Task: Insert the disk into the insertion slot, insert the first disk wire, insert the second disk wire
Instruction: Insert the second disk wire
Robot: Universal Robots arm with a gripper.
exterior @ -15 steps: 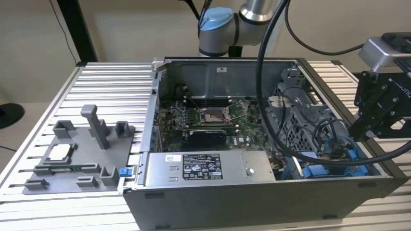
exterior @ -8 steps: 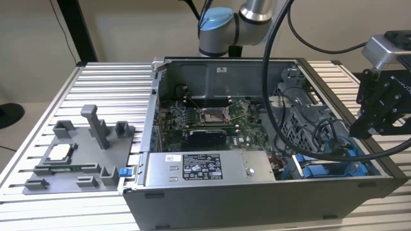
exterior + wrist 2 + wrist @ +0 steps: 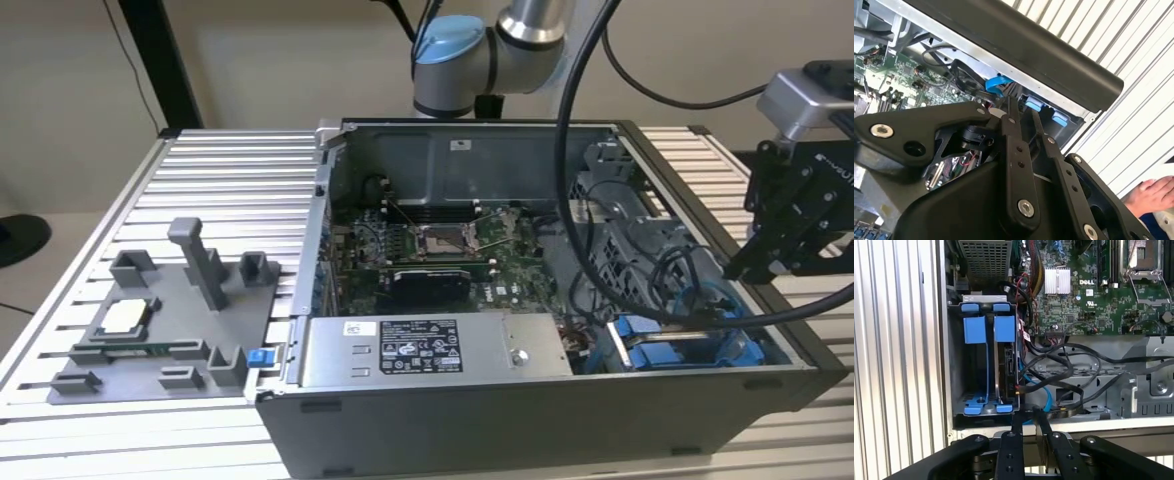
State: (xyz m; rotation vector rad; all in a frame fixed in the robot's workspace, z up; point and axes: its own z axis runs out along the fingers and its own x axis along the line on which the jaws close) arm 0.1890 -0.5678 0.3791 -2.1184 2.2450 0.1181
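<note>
The insertion slot (image 3: 975, 330), a grey bay with blue rails and tabs, sits in the open computer case's corner at the exterior view's right (image 3: 681, 345). Inside its half nearer the motherboard stands a thin dark slab, seemingly the disk (image 3: 1006, 365) seen edge-on. A blue wire (image 3: 1040, 387) and black wires (image 3: 1069, 367) loop just beside that end of the bay. My black gripper (image 3: 1028, 416) hovers over the case wall at the bay's end, outside and above the case (image 3: 741, 268). It is open by a narrow gap, nothing between its fingertips (image 3: 1023, 107).
A grey labelled power-supply box (image 3: 414, 348) lies along the case front and a perforated cage (image 3: 986, 257) adjoins the bay. The motherboard (image 3: 441, 250) fills the case floor. A grey fixture (image 3: 147, 320) rests on the ribbed table (image 3: 227, 170). A person's hand (image 3: 1149, 195) is nearby.
</note>
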